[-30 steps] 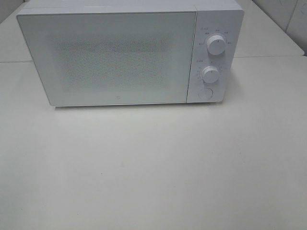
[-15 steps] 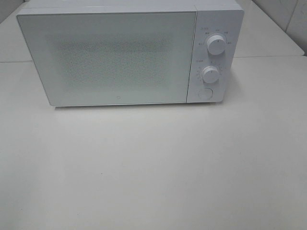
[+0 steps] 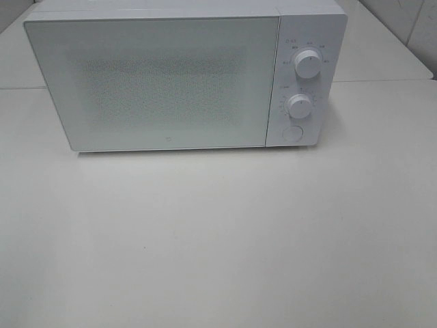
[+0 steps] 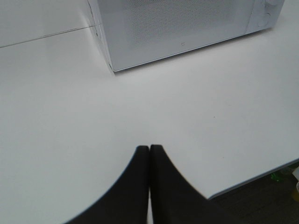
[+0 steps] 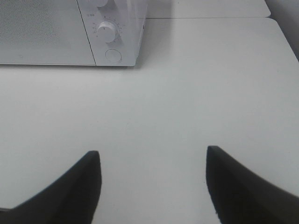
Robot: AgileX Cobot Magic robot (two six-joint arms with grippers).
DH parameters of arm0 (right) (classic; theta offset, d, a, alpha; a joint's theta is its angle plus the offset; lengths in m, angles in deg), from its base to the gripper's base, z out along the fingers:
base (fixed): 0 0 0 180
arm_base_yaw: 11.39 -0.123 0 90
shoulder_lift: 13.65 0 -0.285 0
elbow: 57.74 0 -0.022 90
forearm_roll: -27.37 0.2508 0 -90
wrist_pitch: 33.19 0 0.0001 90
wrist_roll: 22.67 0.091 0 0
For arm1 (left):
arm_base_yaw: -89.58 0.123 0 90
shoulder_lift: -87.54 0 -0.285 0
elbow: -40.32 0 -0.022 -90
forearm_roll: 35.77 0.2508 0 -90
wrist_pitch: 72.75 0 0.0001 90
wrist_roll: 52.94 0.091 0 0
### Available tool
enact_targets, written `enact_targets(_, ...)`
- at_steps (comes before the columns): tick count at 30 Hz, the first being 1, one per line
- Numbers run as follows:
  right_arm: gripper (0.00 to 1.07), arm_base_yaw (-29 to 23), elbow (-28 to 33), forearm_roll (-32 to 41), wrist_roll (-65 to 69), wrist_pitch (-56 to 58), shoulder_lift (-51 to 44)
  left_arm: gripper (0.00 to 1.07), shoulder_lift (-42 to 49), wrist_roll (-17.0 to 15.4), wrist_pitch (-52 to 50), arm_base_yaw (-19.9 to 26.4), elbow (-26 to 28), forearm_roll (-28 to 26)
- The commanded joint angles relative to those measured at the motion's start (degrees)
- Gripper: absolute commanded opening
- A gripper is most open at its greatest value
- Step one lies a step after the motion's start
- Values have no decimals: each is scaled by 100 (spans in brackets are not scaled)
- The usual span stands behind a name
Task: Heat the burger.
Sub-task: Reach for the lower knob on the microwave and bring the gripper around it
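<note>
Nothing moved: microwave (image 3: 171, 75) shut, ahead of both pincers; left pincer (image 4: 149, 149) together, right pincer (image 5: 153, 153) apart, empty. The burger is unseen, probably inside heating.

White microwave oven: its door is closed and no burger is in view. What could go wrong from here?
The frosted white door hides the inside, so nobody can confirm that the burger is in there; the oven might run empty. The lower round white knob sits close above the round white button; the wide-open right tool might hit the wrong one.
</note>
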Motion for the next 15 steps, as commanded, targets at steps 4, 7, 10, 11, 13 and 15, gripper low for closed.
enact_targets(4, 62, 11, 23, 11, -63, -63, -97, 0, 120, 6, -86, 17, -6, -17)
enact_targets(7, 62, 11, 17, 6, -63, -80, -97, 0, 120, 6, -86, 17, -6, -17)
enact_targets(10, 62, 11, -86, -6, -63, -178, -29, 0, 120, 6, -86, 17, -6, -17)
enact_targets(11, 62, 11, -86, -6, -63, -178, -29, 0, 120, 6, -86, 17, -6, -17)
enact_targets(13, 62, 11, -155, -6, -63, -636, 281, 0, 120, 6, -86, 17, -6, -17)
enact_targets(15, 62, 11, -155, -6, -63, -773, 407, 0, 120, 6, -86, 17, -6, -17)
